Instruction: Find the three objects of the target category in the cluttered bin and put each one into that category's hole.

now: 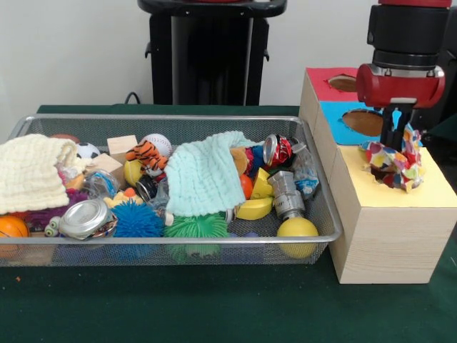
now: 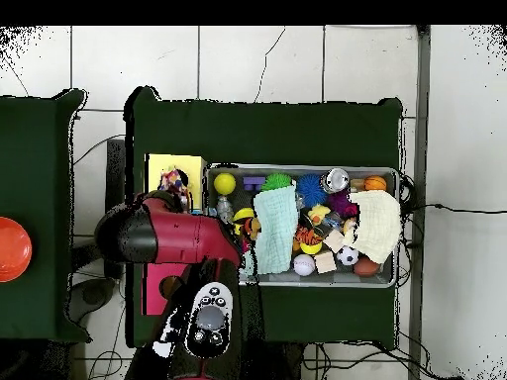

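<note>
While the hand (image 1: pixel 397 146) hangs over the wooden box's (image 1: pixel 389 236) yellow section, clamped on a crumpled multicoloured wrapper (image 1: pixel 391 164), the wire bin (image 1: pixel 314 161) beside it holds mixed clutter.

Even, bright indoor light; soft shadows; slight blur throughout.

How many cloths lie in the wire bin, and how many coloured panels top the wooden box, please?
Cloths: 2, a cream cloth and a mint cloth
Panels: 3, a red panel, a blue panel and a yellow panel
Total: 5
</note>
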